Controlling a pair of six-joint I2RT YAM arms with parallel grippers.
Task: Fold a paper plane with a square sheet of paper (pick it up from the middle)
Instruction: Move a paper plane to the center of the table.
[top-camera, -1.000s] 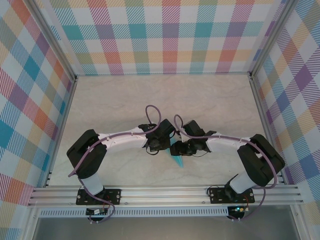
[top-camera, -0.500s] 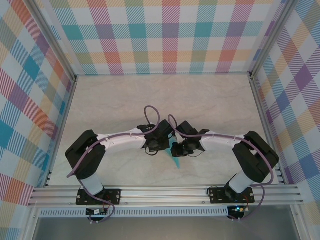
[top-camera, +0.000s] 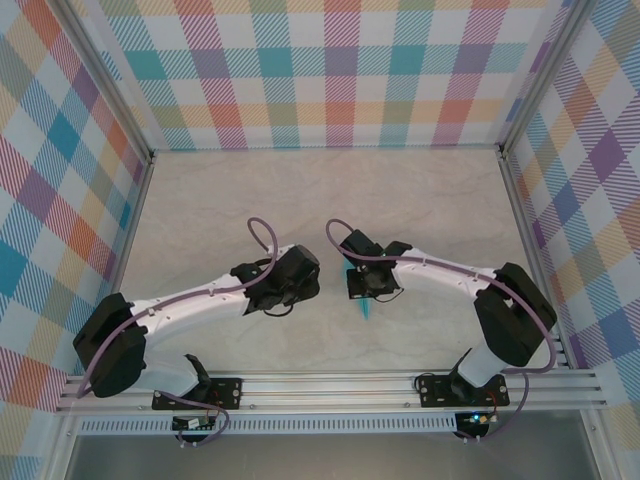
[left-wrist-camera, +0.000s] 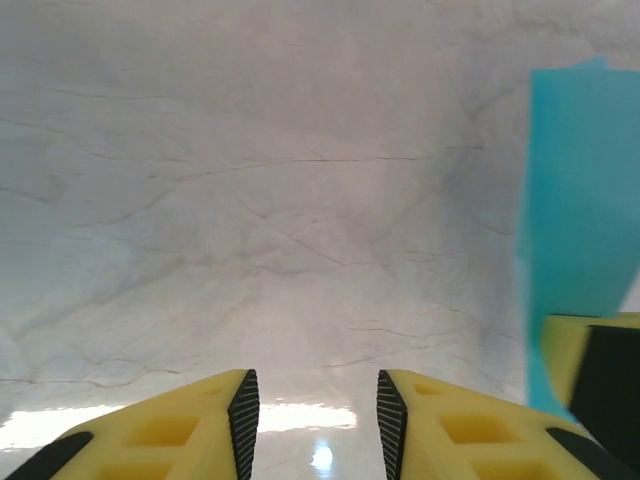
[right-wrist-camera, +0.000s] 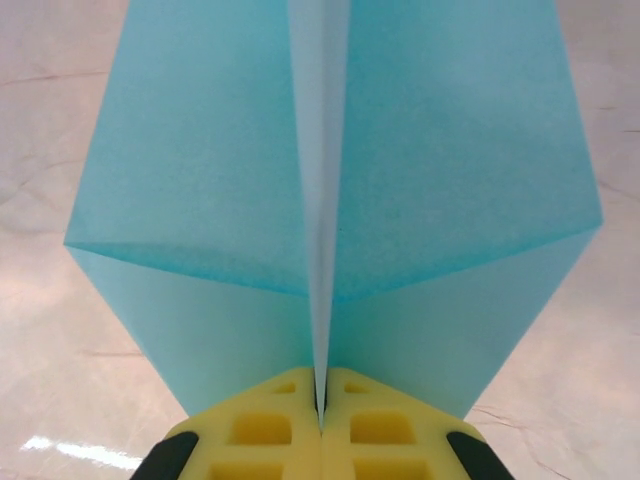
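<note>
Grip confirmed: right gripper (right-wrist-camera: 322, 395) clamped fully closed on the central ridge of the paper plane (right-wrist-camera: 200, 200), wings spread over the table (left-wrist-camera: 250, 200). Left gripper (left-wrist-camera: 313, 410) partly open, empty, plane just right of it.

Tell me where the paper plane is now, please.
The paper plane is pinched by its central ridge in the right gripper, near the middle of the table, just right of the open left gripper.
</note>
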